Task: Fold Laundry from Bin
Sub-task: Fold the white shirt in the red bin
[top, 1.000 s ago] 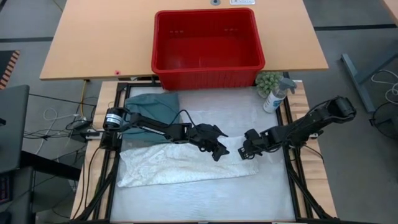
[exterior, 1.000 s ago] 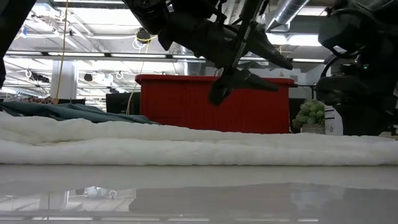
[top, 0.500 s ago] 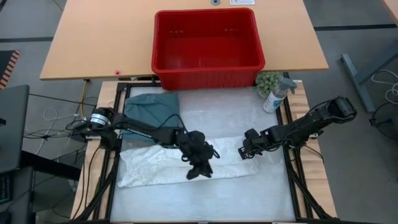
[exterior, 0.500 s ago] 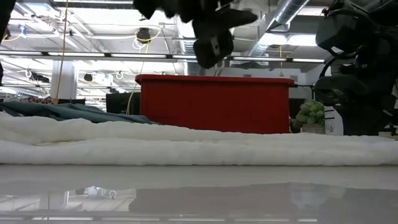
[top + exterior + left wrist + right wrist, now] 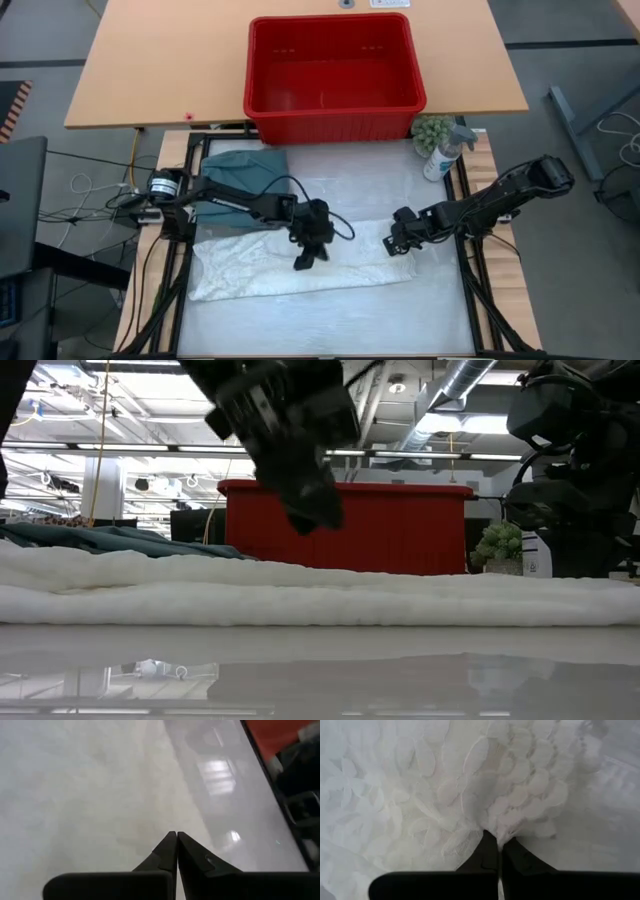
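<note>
Pinching white garment [image 5: 470, 795], right jaws

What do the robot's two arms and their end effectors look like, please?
Both arms are dark and jointed. The left arm has a silvery ring at its base and a thin black cable looping alongside. Each end effector, left and right, ends in two tapering black fingers.

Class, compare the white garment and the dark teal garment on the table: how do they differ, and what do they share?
The white garment lies spread long across the mat; the teal garment sits bunched nearer the bin. The right gripper pinches the white one; nothing holds the teal. Both are soft cloth outside the bin.
</note>
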